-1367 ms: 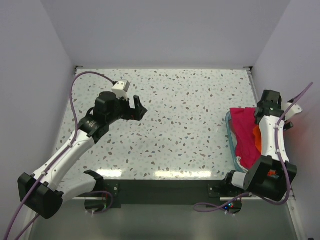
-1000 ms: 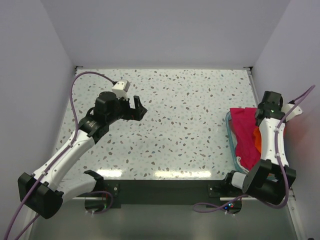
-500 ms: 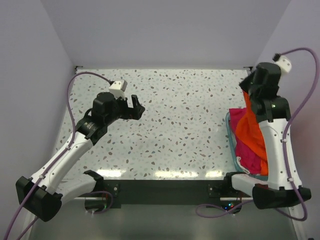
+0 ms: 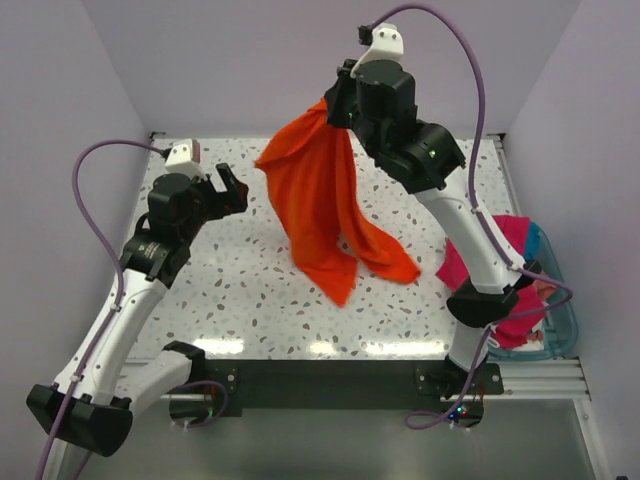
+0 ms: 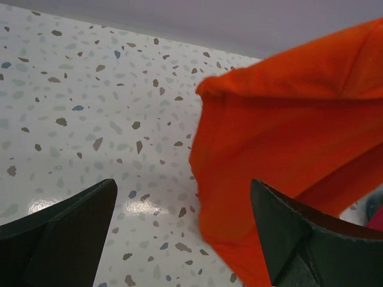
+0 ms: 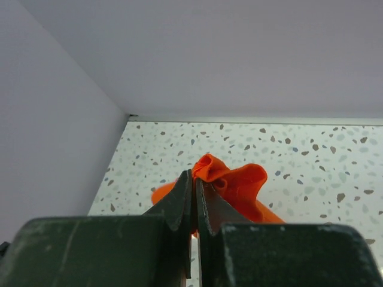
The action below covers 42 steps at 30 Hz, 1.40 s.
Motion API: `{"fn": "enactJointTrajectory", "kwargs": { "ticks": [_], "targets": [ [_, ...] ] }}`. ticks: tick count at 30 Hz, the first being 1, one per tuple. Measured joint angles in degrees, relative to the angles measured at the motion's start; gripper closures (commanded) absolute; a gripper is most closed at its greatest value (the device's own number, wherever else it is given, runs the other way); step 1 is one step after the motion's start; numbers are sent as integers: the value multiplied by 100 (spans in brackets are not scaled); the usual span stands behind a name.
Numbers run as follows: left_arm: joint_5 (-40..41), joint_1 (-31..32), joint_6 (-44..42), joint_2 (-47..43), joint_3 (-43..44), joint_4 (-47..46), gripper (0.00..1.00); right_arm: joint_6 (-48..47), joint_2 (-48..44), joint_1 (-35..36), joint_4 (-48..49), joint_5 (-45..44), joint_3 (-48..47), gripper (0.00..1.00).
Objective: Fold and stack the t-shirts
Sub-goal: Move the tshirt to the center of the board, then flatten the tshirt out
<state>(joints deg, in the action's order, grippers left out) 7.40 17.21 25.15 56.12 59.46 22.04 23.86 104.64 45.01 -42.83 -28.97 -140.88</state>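
The bright orange t-shirt [image 4: 320,200] hangs in the air over the middle of the table, and its lower end reaches the tabletop. My right gripper [image 4: 332,108] is raised high and shut on a bunched top edge of the shirt [image 6: 239,182]; in the right wrist view the gripper [image 6: 194,176] has its jaws pressed together on the cloth. My left gripper [image 4: 236,190] stands open just left of the hanging shirt, holding nothing. In the left wrist view the orange cloth [image 5: 287,137] fills the right side beyond the open gripper [image 5: 182,185]. A magenta-pink t-shirt [image 4: 500,240] lies in the bin.
The teal plastic bin [image 4: 560,330] sits at the table's right edge, partly behind the right arm. White walls close the table on the left, back and right. The speckled tabletop [image 4: 220,290] lies bare under the left arm.
My right arm has lifted the orange t-shirt out of the bin and swung it up and left over the table's middle. The left arm has drawn back to the left.
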Motion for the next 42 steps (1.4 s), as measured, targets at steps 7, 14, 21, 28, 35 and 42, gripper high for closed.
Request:
{"fn": "enactJointTrajectory", "kwargs": {
  "ticks": [7,14,21,28,35,42],
  "targets": [
    [157,-28,136,-72,46,2,4,20,-505,-518,216,249,1040,100],
    [127,-28,435,68,-326,-181,9,678,-1215,-2885,903,1370,4369,58],
    [245,-31,901,699,-981,-308,16,852,-892,-3436,916,1591,5469,35],
    [424,-33,1342,1943,-839,-745,37,638,-378,-2221,1082,1478,4872,38],
    [264,179,1626,3392,-693,-1349,43,243,457,-1888,1207,1517,4784,39],
    [234,866,1729,4240,-393,-1519,39,-146,846,-1379,1246,1384,4804,40]
  ]
}}
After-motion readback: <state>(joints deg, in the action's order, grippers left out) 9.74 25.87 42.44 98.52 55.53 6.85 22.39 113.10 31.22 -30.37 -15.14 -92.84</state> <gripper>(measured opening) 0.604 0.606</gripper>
